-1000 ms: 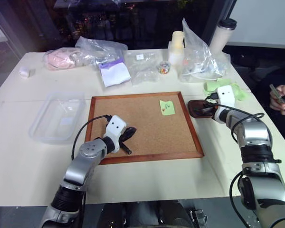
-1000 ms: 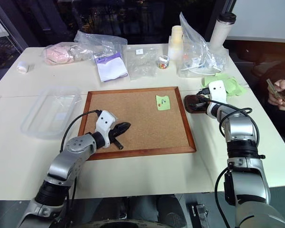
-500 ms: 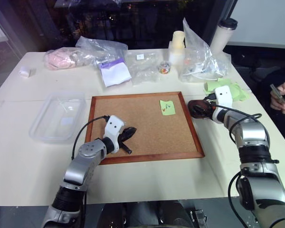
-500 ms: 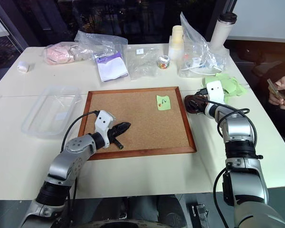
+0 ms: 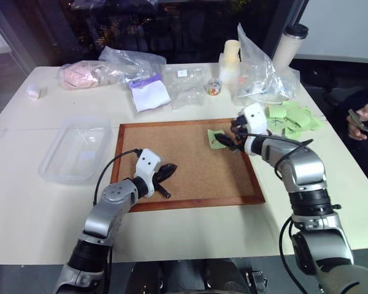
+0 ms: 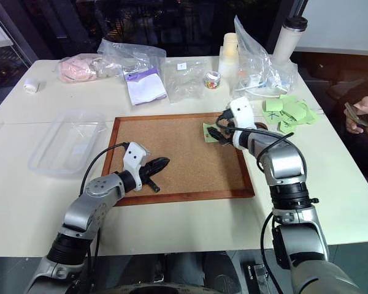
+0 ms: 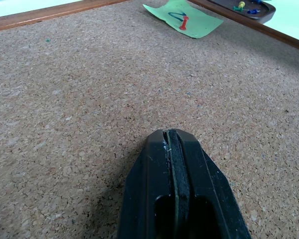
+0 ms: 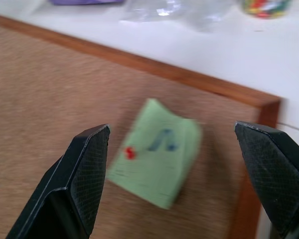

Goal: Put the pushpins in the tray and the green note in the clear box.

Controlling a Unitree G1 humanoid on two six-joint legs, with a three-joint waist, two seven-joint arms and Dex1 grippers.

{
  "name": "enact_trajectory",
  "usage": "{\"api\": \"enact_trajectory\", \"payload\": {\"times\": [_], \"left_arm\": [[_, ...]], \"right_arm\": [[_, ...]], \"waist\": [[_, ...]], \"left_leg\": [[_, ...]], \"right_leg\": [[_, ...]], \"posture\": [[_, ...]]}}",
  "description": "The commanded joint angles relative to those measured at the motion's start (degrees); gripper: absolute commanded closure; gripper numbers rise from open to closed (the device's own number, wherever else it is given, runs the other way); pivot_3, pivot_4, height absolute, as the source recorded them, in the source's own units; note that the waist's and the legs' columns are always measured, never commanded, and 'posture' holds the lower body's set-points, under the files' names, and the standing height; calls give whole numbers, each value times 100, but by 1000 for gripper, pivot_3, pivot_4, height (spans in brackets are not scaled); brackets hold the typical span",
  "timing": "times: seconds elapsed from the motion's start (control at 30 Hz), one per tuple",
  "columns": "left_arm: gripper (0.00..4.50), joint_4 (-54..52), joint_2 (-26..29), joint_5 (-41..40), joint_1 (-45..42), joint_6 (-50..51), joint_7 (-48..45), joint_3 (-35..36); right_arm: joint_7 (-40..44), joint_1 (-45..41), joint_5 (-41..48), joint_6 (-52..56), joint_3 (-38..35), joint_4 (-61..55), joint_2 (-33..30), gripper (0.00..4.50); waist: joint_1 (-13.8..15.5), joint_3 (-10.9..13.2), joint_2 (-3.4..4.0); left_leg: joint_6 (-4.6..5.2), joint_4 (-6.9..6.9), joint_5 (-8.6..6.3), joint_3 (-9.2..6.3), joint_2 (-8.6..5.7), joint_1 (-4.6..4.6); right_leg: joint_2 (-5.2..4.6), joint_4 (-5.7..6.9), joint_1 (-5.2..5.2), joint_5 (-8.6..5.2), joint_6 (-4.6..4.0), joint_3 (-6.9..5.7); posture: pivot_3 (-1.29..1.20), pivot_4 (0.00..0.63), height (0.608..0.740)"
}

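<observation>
Over the note [image 8: 156, 152], pinned red on cork [image 5: 184, 159]: right gripper [image 8: 177, 164] spread wide, empty; left gripper [image 7: 177, 149] shut, empty.

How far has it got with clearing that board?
Some pushpins already lie in the tray. The open right gripper hovers over the green note, which a red pin holds to the cork board. Pulling that pin and moving the note to the clear box remain.

A white table [image 5: 43, 202] carries the cork board [image 5: 184, 162], the clear box [image 5: 73, 150] — and plastic bags [image 5: 132, 61].
</observation>
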Motion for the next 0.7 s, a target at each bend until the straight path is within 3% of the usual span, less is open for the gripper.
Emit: {"api": "enact_trajectory", "payload": {"times": [0.03, 0.4, 0.53, 0.7], "left_arm": [[4500, 137, 5, 59, 122, 89, 16, -100], [4500, 23, 27, 57, 212, 135, 87, -87], [4500, -12, 41, 53, 238, 148, 98, -79], [4500, -41, 48, 46, 255, 160, 111, -86]], "right_arm": [[-57, -90, -103, -307, 74, 169, 112, 450], [93, -151, -374, -1019, 331, 985, 240, 450], [120, -106, -430, -1087, 381, 940, 269, 1765], [108, -61, -485, -1078, 417, 899, 318, 4324]], "waist": [[1, 0, 0], [-31, 0, 0], [-32, 0, 0], [-36, 0, 0]], "left_leg": [[0, 0, 0, 0, 0, 0], [0, 0, 0, 1, 0, -1], [0, 0, 0, 1, 0, -1], [0, 0, 0, 1, 2, -1]], "right_leg": [[0, 0, 0, 0, 0, -1], [1, 0, -2, 0, 0, 0], [1, 0, -2, 0, 0, 0], [1, 0, -2, 0, 0, -1]], "posture": [[0, 150, 740], [0, 150, 740], [0, 150, 740], [0, 150, 740]]}}
